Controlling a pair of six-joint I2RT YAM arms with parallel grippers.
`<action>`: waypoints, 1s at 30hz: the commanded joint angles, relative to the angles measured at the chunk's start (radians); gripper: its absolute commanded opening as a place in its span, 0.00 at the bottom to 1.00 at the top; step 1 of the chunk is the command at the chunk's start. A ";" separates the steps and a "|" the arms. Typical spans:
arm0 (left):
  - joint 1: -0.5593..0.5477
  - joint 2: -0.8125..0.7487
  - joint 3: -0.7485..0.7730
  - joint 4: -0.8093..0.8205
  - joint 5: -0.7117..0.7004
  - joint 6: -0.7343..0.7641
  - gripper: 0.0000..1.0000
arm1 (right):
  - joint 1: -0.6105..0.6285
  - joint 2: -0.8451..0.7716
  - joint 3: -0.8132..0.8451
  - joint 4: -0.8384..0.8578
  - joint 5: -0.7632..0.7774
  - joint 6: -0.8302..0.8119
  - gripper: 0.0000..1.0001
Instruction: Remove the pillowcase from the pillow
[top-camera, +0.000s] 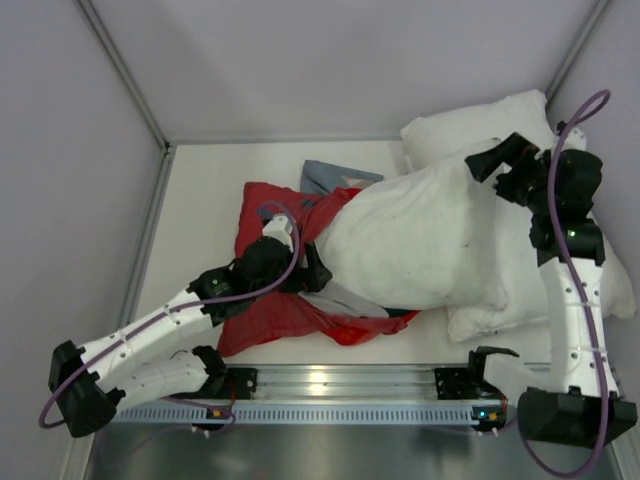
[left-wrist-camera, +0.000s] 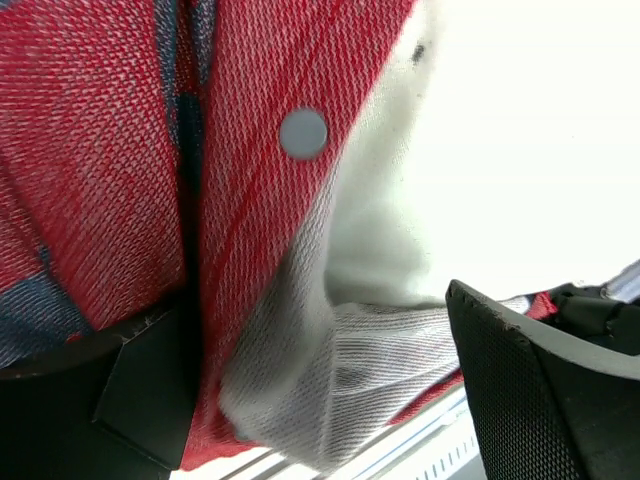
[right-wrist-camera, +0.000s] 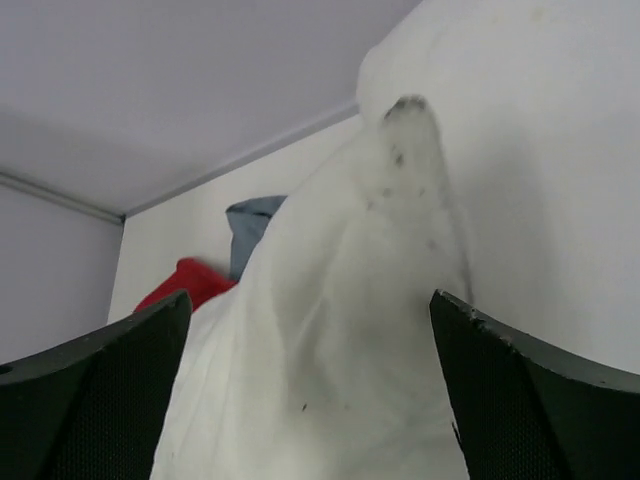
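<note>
The red pillowcase (top-camera: 270, 310) lies crumpled left of centre. The speckled white pillow (top-camera: 420, 240) lies mostly out of it, running diagonally to the upper right, with its lower left end still at the case's mouth. My left gripper (top-camera: 312, 267) is at that mouth. In the left wrist view its jaws (left-wrist-camera: 320, 400) stand wide apart, with red cloth (left-wrist-camera: 100, 150) and its pale inner side bunched between them. My right gripper (top-camera: 492, 160) is at the pillow's far upper end, jaws (right-wrist-camera: 305, 390) wide apart, straddling the pillow (right-wrist-camera: 330, 330).
A second, smoother white pillow (top-camera: 470, 120) lies under and behind the first, along the right wall. A plain grey-blue cloth (top-camera: 335, 177) lies behind the case. A metal rail (top-camera: 340, 385) runs along the near edge. Grey walls enclose the table.
</note>
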 joint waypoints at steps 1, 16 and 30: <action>0.002 -0.013 0.092 -0.195 -0.121 0.100 0.99 | 0.081 -0.139 -0.131 0.075 -0.020 -0.050 0.99; 0.030 0.301 0.132 -0.045 0.005 0.088 0.79 | 0.207 -0.705 -0.407 -0.332 -0.143 -0.050 1.00; 0.313 0.238 0.078 0.118 0.191 0.045 0.00 | 0.271 -0.558 -0.786 -0.081 -0.158 0.087 0.87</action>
